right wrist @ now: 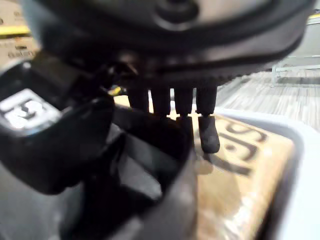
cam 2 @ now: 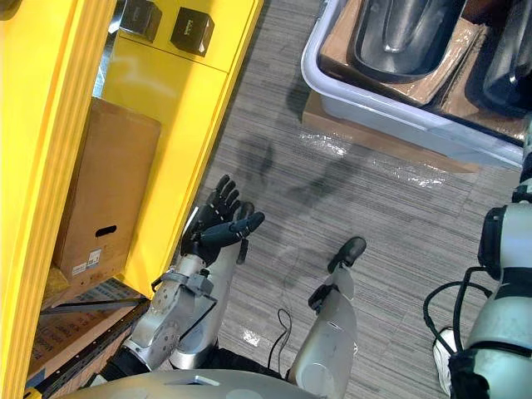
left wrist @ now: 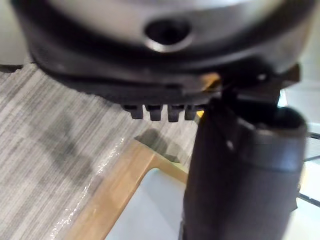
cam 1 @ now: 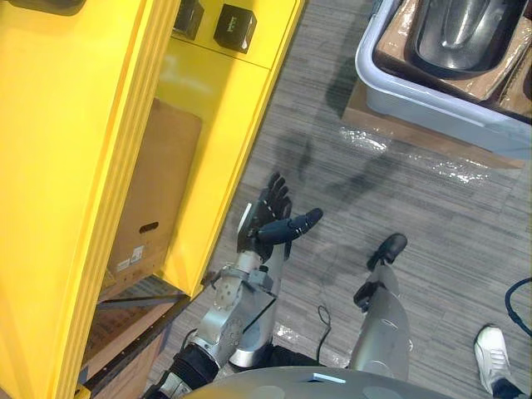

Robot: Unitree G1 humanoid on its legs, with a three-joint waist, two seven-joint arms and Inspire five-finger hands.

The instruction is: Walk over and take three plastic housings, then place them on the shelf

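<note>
Glossy, dark, scooped plastic housings (cam 1: 461, 29) lie in the grey bin (cam 1: 391, 91). My left robot hand (cam 1: 278, 218) is released. I cannot tell the state of my right robot hand (right wrist: 206, 127).

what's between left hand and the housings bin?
Bare grey floor between the left hand and grey bin, plus shiny film by the bin; left eye view.

On your left stands a brown cardboard box (cam 1: 158, 187) with a handle slot. Ahead on your right, a pale grey plastic tub (cam 1: 432, 112) rests on a flat brown board (cam 1: 356, 101) over grey striped carpet (cam 1: 449, 241). A person's white shoe (cam 1: 492, 357) sits at lower right.
</note>
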